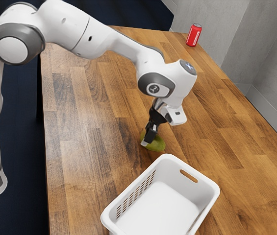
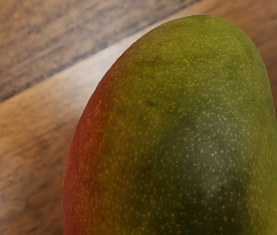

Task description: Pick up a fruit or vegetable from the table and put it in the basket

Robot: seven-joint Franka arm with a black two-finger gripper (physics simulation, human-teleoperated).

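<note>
1. At the near end of the bench point(image 1: 89, 103): one basket point(image 1: 173, 171), white, upright, open at the top, with perforated sides. Landmark for all entries below. Task judged at its early stage, with the fruit still to be delivered.
2. Just beyond the basket's far end, apart from it: one mango point(image 1: 158, 144), green with a red flank, lying on the bench. Form: smooth, oval, longer than broad; apt to roll or slide if pushed off centre.
3. Beyond the basket's far rim, down at the mango: one tool point(image 1: 149, 139), black. State: cannot be told, whether clenched on the fruit or merely placed about it. Step in hand, by judgement: securing the grasp.
4. Handling, grasp: centre across the mango's narrower breadth, low enough to hold at or under its widest part; press evenly from both sides. A high or lopsided hold could squeeze it out.
5. Handling, lift: rise straight and slowly, testing for slip. Gain full clearance over the basket's near-lying rim before travelling; lower well inside, then release gently.
6. Far beyond the basket, near the bench's far edge: one can point(image 1: 194, 35), red, upright. Not required; well apart from the short route.
</note>
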